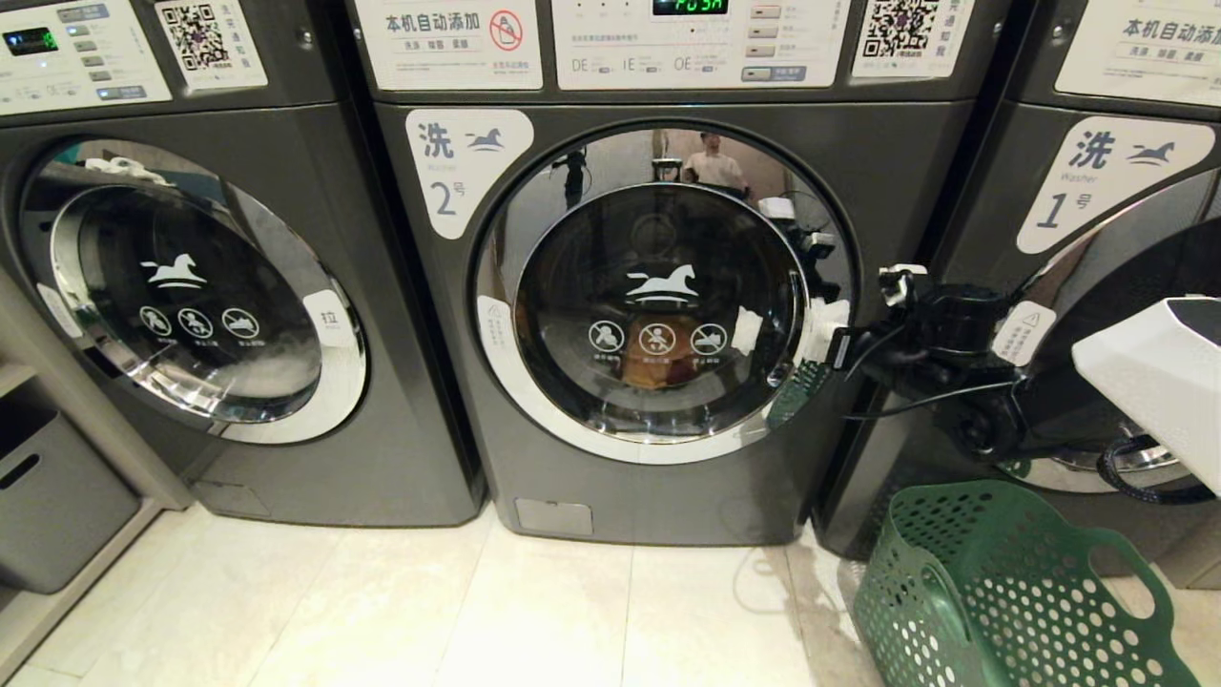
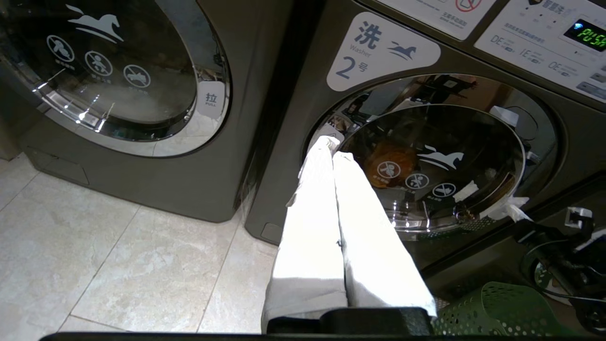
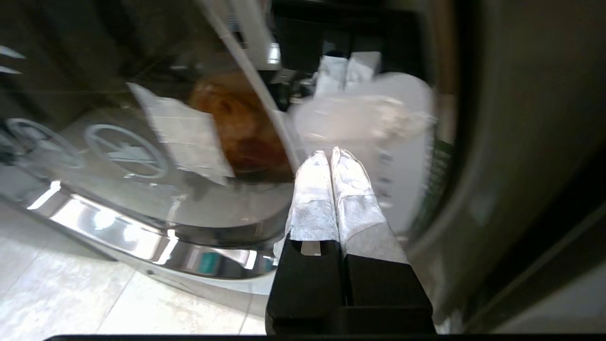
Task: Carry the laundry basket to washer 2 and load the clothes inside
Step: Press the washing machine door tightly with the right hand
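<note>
Washer 2 [image 1: 668,496] stands in the middle, its round chrome-ringed door [image 1: 658,296] closed. An orange-brown mass [image 1: 658,363] shows behind the glass. My right gripper [image 1: 822,334] is shut with nothing in it, its white fingertips at the door's right rim by the pull tag [image 3: 360,113]. In the right wrist view the right gripper [image 3: 330,154] sits close to the chrome ring. The green laundry basket [image 1: 1002,592] stands on the floor at the right, below that arm; no clothes show in its visible part. My left gripper [image 2: 331,146] hangs shut and empty, out in front of washer 2 [image 2: 378,52].
Washer 1 [image 1: 1107,181] stands right of washer 2, behind the basket. A third grey washer [image 1: 191,296] stands at the left, door closed. A grey bin [image 1: 57,496] sits in a shelf at far left. Pale tiled floor [image 1: 477,611] spreads in front. A person's reflection [image 1: 715,162] shows in the door.
</note>
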Controlling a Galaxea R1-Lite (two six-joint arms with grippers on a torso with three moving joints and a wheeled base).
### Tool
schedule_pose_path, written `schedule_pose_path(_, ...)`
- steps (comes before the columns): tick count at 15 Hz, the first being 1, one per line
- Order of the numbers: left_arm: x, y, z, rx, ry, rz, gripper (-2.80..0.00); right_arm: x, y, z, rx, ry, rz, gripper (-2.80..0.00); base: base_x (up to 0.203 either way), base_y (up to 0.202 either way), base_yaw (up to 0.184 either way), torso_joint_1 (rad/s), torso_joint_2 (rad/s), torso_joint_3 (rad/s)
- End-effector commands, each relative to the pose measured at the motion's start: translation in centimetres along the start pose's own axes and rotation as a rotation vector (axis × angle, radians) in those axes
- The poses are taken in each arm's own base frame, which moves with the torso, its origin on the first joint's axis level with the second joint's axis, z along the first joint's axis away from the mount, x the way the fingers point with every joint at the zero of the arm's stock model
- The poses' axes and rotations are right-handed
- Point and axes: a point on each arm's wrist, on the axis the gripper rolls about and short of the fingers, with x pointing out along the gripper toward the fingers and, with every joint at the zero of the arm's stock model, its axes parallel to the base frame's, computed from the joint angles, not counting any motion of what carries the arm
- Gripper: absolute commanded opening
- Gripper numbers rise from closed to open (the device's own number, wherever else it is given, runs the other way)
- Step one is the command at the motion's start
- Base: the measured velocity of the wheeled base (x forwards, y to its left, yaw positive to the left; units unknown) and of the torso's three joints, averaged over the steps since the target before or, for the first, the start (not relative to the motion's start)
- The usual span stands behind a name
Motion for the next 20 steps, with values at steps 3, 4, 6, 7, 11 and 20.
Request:
schedule_pose_path(3, -0.1, 0.1, 0.0, -0.002, 0.0, 0.002, -2.8, 1.0, -0.1, 0.7, -0.006, -0.044, 0.009, -2.8, 0.0, 0.0, 0.0, 0.0, 0.0, 0.0)
schedule_pose_path(4, -0.1, 0.1, 0.0, -0.002, 0.0, 0.003, -2.8, 1.1, -0.1, 0.7, -0.008, -0.048, 0.009, -2.8, 0.0, 0.0, 0.0, 0.0, 0.0, 0.0)
schedule_pose_path(6, -0.1, 0.1, 0.0, -0.002, -0.001, 0.004, -2.8, 1.7, -0.3, 0.3, -0.017, -0.051, 0.009, -2.8, 0.0, 0.0, 0.0, 0.0, 0.0, 0.0)
schedule_pose_path(7, -0.1, 0.1, 0.0, -0.002, 0.0, 0.004, -2.8, 2.0, -0.3, 0.1, -0.019, -0.053, 0.01, -2.8, 0.0, 0.0, 0.0, 0.0, 0.0, 0.0)
schedule_pose_path(11, -0.1, 0.1, 0.0, -0.001, -0.001, 0.01, -2.8, 2.5, -0.5, -0.6, -0.022, -0.043, 0.008, -2.8, 0.0, 0.0, 0.0, 0.0, 0.0, 0.0)
schedule_pose_path(20, 1.0, 0.1, -1.6, 0.033, 0.067, 0.029, -2.8, -15.8, 8.1, 12.4, -0.027, -0.033, 0.258, -2.8, 0.0, 0.0, 0.0, 0.0, 0.0, 0.0)
